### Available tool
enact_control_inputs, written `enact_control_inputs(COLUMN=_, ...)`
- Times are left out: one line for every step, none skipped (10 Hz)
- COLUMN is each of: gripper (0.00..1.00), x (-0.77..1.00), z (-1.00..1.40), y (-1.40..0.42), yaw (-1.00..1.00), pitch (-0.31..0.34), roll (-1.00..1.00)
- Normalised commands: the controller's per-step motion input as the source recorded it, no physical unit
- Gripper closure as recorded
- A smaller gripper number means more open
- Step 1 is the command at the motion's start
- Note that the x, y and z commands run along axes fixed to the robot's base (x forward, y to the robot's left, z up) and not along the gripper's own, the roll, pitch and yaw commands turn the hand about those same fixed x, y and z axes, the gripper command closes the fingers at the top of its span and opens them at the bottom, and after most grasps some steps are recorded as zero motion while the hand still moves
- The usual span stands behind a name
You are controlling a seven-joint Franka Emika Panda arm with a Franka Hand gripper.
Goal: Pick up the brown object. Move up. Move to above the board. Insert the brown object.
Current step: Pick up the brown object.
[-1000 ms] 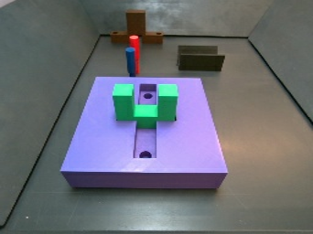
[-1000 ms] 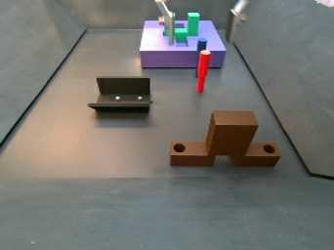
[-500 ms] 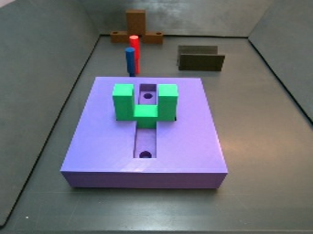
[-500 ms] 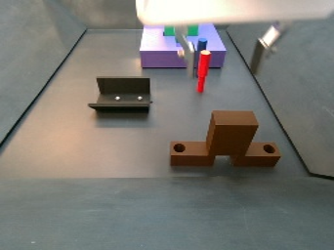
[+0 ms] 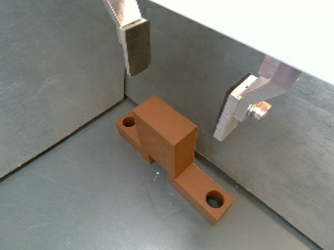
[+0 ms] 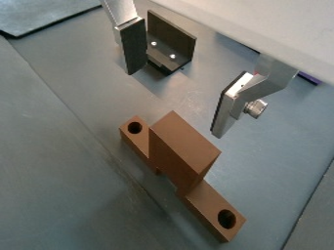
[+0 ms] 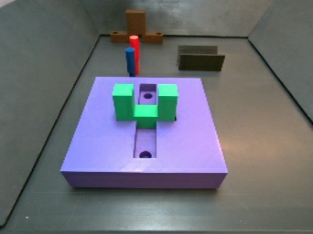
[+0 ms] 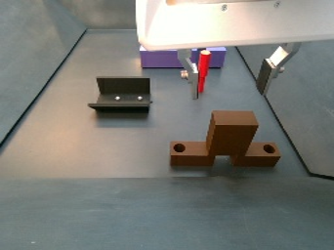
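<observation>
No brand, label or writing is showing on anything. The gripper (image 5: 187, 85) is hanging above the brown object (image 5: 171, 153) with its jaws spread wide and nothing between them; both wrist views are showing the silver fingers (image 6: 133, 44) apart, the bar's raised block lying below the gap. In a side view the gripper (image 8: 232, 66) is hovering over the floor, above and just behind the brown object (image 8: 226, 143), not touching it. The brown object is lying flat on the floor, its block upward, a hole at each end. The fixture (image 8: 121, 95) is standing well apart. The board (image 7: 145, 137) is lying near the other end of the floor, with its green block (image 7: 145, 102) on top and a red peg (image 7: 134, 55) behind.
</observation>
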Motion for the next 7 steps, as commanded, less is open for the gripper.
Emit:
enact_control_inputs(gripper=0.00, x=0.00, z=-0.30, y=-0.03, yaw=-0.05, pitch=0.000, roll=0.00)
enact_control_inputs(gripper=0.00, x=0.04, z=-0.26, y=0.00, yaw=-0.11, pitch=0.017, roll=0.00)
enact_control_inputs(gripper=0.00, x=0.04, z=-0.27, y=0.03, yaw=-0.13, pitch=0.041, roll=0.00)
enact_control_inputs(gripper=0.00, x=0.00, z=-0.27, y=0.08, yaw=-0.12, pitch=0.040, roll=0.00)
enact_control_inputs(gripper=0.00, x=0.00, z=-0.30, y=0.09, yaw=-0.13, pitch=0.013, roll=0.00)
enact_control_inputs(gripper=0.00, x=-0.03, z=-0.29, y=0.09, yaw=-0.09, pitch=0.003, roll=0.00)
enact_control_inputs(gripper=0.00, x=-0.10, z=-0.01, y=0.04, yaw=0.00, pitch=0.011, roll=0.00)
